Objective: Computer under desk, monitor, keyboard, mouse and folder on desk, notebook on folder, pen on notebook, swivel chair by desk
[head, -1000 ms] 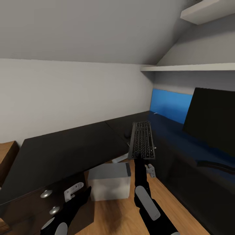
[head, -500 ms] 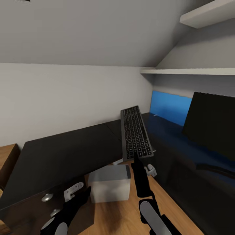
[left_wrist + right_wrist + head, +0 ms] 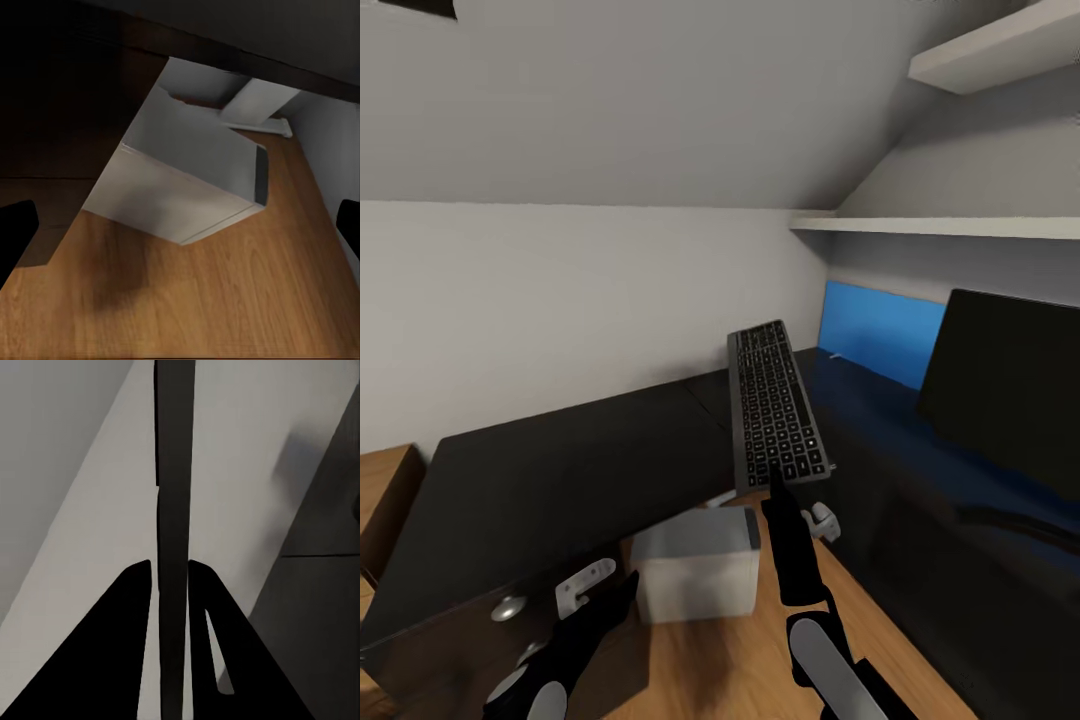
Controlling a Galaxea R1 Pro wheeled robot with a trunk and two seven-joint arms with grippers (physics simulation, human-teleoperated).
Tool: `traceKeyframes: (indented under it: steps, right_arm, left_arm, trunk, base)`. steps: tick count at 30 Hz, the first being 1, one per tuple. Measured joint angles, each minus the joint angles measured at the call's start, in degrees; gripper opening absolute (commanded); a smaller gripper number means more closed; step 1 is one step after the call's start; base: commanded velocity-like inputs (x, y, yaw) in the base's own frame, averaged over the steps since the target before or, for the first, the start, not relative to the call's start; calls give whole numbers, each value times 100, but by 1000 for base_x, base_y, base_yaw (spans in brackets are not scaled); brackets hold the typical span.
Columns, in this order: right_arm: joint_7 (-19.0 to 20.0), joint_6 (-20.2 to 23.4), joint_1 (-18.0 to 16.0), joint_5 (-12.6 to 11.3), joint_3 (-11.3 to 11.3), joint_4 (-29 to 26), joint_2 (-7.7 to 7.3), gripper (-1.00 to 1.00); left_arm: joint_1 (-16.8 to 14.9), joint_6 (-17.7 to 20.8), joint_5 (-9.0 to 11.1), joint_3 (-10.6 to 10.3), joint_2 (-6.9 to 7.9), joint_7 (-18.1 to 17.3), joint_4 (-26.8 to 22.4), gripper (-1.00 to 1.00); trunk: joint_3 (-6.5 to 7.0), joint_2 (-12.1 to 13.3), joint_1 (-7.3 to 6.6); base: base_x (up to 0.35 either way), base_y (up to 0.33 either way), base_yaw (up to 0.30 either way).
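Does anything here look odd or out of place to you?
Yes: the keyboard isn't lying on the desk. The right tool pinches its near edge and holds it tilted up in the air, keys facing the camera. The computer sits on the floor under the desk as expected.

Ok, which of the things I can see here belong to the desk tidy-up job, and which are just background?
Part of the job:
keyboard, clamped in the right hand
monitor
desk
computer, under the desk

Just there:
blue wall panel
wall shelves
wooden floor
left hand, empty
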Motion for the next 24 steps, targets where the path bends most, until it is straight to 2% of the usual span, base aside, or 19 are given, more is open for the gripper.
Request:
traceKeyframes:
  steps: [5, 6, 7, 11, 24]
  right_arm:
    - [0, 21, 0, 9, -1, -1, 4, -100]
    - [0, 22, 0, 10, -2, -1, 4, -100]
    - [-13, 29, 0, 5, 2, 7, 5, -100]
    - [-29, 19, 0, -28, -1, 17, -2, -100]
    - [-43, 3, 0, -56, 11, 41, 30, -100]
  left_arm:
    - [0, 12, -11, 1, 20, 0, 3, 100]
    - [0, 14, -14, 0, 51, 2, 5, 100]
    - [106, 19, -17, -7, 240, 1, 30, 100]
    - [265, 16, -16, -8, 332, -4, 93, 100]
    - [324, -3, -26, -17, 397, -9, 276, 100]
  trunk:
    - [0, 1, 2]
    - [0, 1, 2]
    - [0, 0, 2]
    - [0, 1, 2]
    - [0, 1, 2]
  base:
    - [-310, 0, 0]
    - [-337, 0, 0]
    - [-338, 0, 0]
    - [-338, 0, 0]
    - [-338, 0, 0]
